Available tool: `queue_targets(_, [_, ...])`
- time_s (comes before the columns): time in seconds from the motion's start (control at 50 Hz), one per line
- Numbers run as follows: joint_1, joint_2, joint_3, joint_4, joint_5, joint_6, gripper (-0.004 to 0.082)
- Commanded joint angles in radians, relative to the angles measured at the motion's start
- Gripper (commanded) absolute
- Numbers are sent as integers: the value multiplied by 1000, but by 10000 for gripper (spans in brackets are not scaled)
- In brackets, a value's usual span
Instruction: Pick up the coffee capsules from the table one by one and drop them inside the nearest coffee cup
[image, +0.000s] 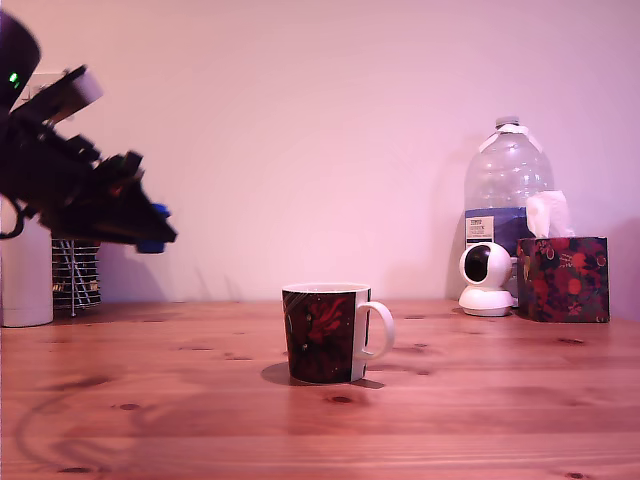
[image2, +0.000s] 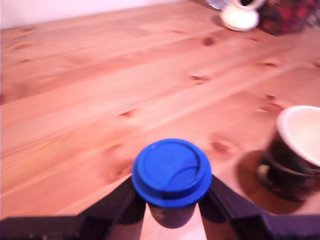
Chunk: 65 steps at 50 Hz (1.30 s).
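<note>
My gripper (image: 155, 228) hangs high at the exterior view's left, well above the table (image: 200, 400), and is shut on a bright-blue coffee capsule (image: 153, 227). In the wrist view the capsule (image2: 171, 173) shows its round blue face, pinched between the two dark fingers (image2: 120, 200). The coffee cup (image: 325, 333), dark with a red floral pattern, white handle and white rim, stands upright mid-table, to the right of and below the gripper. The wrist view catches the cup (image2: 295, 150) at the frame's edge, its white inside showing nothing.
At the exterior view's back right stand a clear water bottle (image: 505, 190), a small white camera (image: 486, 278) and a floral tissue box (image: 563, 276). At the back left are a white cylinder (image: 26, 275) and a wire holder (image: 76, 275).
</note>
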Motion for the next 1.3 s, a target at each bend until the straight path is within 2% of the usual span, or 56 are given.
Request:
queue_targets(0.0, [-24, -16, -2, -18, -3, 11, 213])
queue_targets(0.12, [-73, -35, -2, -47, -20, 24, 213])
queue_targets(0.52, [-194, -82, -1, -100, -43, 11, 213])
queue_targets(0.68, [-223, -87, -1, -130, -41, -6, 213])
queue_targets(1.06, [-262, -87, 2, -159, -41, -6, 213])
queue_targets(1.28, [-290, -87, 71, -256, -54, -2, 213])
